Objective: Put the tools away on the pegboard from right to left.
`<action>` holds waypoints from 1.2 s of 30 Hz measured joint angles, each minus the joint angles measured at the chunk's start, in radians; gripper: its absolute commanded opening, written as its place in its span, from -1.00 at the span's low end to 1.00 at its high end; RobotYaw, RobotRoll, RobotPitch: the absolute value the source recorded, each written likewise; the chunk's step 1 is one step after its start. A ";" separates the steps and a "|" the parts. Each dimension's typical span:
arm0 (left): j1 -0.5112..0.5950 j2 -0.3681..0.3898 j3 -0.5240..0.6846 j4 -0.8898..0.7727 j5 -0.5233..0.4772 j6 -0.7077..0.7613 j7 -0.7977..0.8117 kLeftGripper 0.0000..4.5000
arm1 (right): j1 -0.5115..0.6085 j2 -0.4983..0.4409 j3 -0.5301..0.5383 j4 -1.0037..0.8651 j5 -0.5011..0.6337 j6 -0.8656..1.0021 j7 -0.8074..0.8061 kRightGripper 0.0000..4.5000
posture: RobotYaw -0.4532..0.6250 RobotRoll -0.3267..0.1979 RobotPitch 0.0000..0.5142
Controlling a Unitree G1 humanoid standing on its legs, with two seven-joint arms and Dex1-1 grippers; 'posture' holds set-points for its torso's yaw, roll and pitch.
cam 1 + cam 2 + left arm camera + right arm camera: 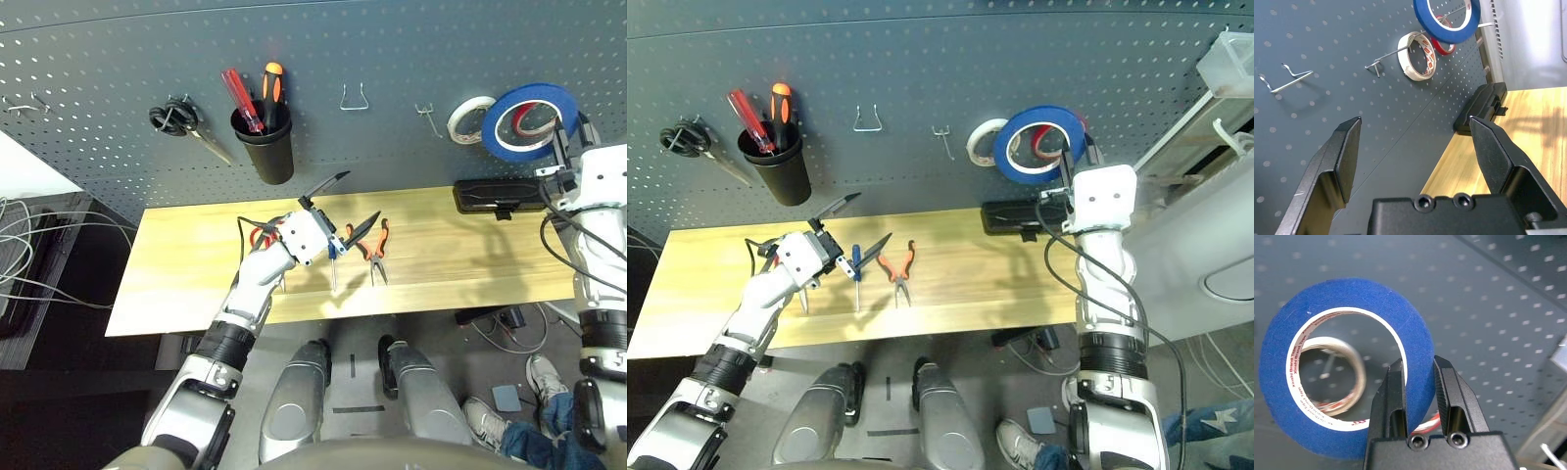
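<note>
Dark grey-blue and drilled with a regular grid of small holes, the pegboard (921, 78) fills the wall behind a pale wooden table (1019, 284). Held up against the board at the right is the blue tape roll (1038, 144), a wide ring with a matte blue outer face and a white inner core bearing small red lettering; the right gripper (1418, 382) has its two black fingers pinched on the ring's band, one finger inside the core and one outside. Behind the blue ring hang a red tape roll (1442, 45) and, beside it toward the left, a white tape roll (982, 140) on a hook. The left gripper (850, 225) hovers above the table's left half with its fingers spread wide and nothing between them. On the tabletop near it lie the orange-and-black-handled pliers (896, 269), the slim blue-handled screwdriver (855, 269) just left of the pliers, and the red-handled scissors (260, 235) (largely hidden by the left arm). A black cup (779, 166) holding screwdrivers hangs on the board at upper left, with black-handled scissors (686, 139) further left.
</note>
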 measured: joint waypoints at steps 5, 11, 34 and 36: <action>0.018 0.002 0.000 -0.002 0.002 0.000 0.010 1.00 | 0.045 0.028 0.033 -0.015 0.007 -0.002 0.054 -0.69 | 0.01 0.25 -0.24; 0.022 0.003 0.000 -0.002 0.007 0.000 0.018 1.00 | 0.054 0.055 0.049 -0.033 0.026 -0.002 0.092 -0.69 | 0.01 0.25 -0.22; 0.025 -0.001 0.000 0.003 0.022 -0.003 0.042 1.00 | -0.088 0.115 0.091 0.009 0.039 -0.001 0.150 -0.69 | 0.04 0.25 -0.27; 0.024 -0.003 -0.001 0.003 0.022 -0.004 0.042 1.00 | -0.131 0.123 0.097 0.069 0.029 -0.004 0.137 -0.69 | 0.05 0.25 -0.27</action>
